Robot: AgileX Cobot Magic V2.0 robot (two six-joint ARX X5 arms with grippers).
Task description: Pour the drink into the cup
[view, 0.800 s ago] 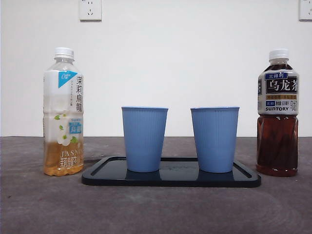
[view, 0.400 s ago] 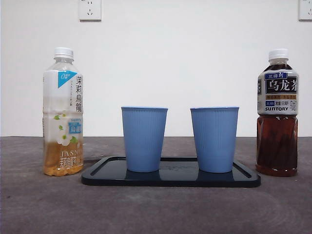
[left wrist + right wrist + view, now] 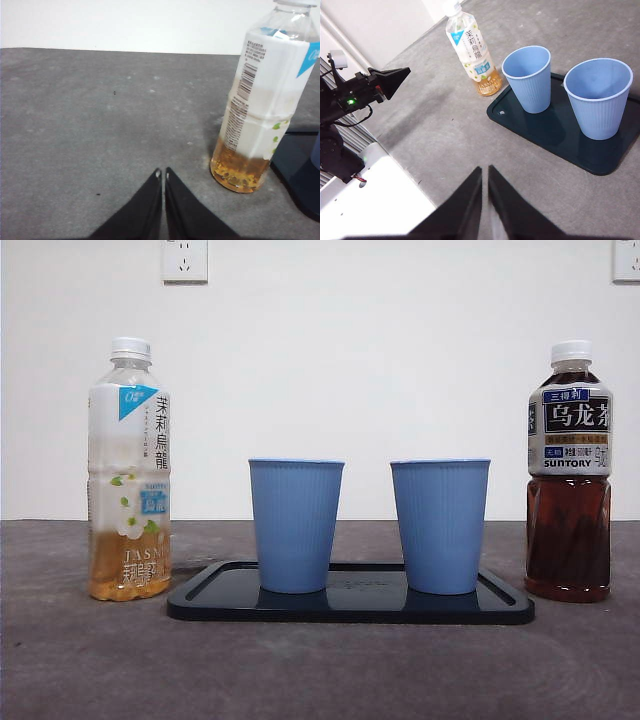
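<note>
I am starting out: both capped bottles are standing untouched beside the tray [image 3: 505, 610] holding two cups. My left gripper [image 3: 162, 173], jaws pressed together, is sitting near the pale tea bottle [image 3: 262, 95]; I judge it needs opening first. The right gripper [image 3: 485, 172] is waiting, jaws nearly together.

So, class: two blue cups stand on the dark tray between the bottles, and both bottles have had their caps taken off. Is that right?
Not quite. The two blue cups do stand on the dark tray between the bottles, but the front view shows white caps on both the jasmine tea bottle and the dark oolong bottle.
</note>
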